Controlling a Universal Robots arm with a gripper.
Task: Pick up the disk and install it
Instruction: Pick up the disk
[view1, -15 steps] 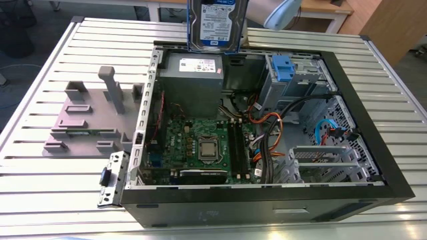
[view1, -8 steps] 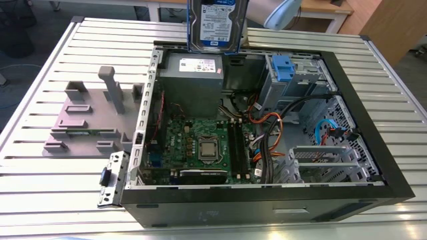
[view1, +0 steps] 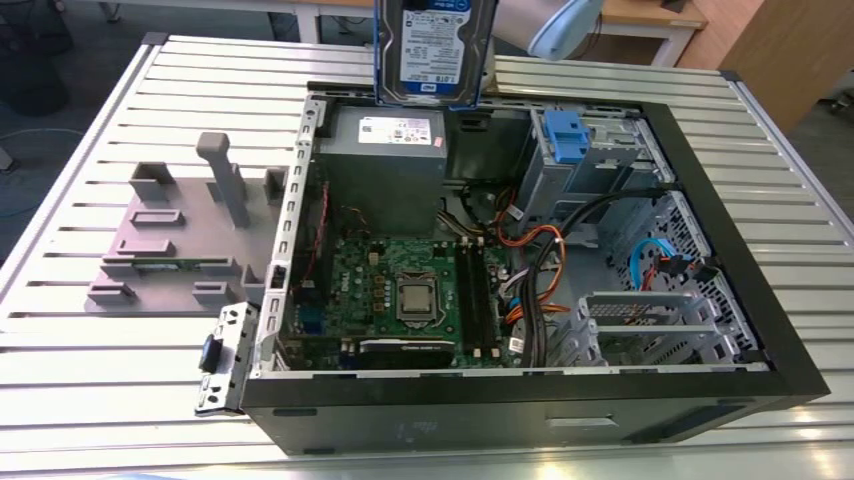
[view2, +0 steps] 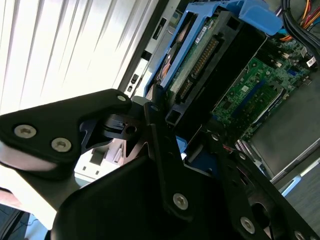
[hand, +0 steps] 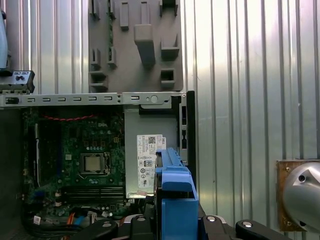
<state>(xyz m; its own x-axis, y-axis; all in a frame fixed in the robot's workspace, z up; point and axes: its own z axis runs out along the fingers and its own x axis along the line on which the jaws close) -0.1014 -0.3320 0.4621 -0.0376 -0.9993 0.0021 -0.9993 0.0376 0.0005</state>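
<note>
Though already off the worktop (view1: 107, 400), not installed yet; reads as mid-carry, with pick-up done and install open; got the hand (hand: 173, 224) clenched on the disk (view1: 430, 50) by its blue carrier frame, with black fingers (hand: 225, 227) on either side in the first wrist view; holding it upright, label face toward the exterior camera, high over the back edge of the open case (view1: 534, 405), roughly above the grey power supply box (view1: 387, 150); showing its connector edge against the green motherboard (view2: 250, 85) in the second wrist view; judging the target to be the silver drive cage (view1: 587, 150) with the blue tab, just beside the power supply box toward the exterior view's right; can't tell from here which slot is free; calls for turning the disk out of its upright pose to match the cage opening, squaring the carrier rails to it, then going in slow; worth watching the orange and black cables (view1: 534, 265) bunched just below the cage, a likely snag; little room for skew between the cage walls; resting the case on a ribbed light-grey metal worktop, with glare along the slats; keeping a grey plastic stand (view1: 180, 235) with upright posts on the exterior view's left, beside the case; backed by dark floor (view1: 200, 20) and wooden furniture (view1: 767, 50) past the far edge.
</note>
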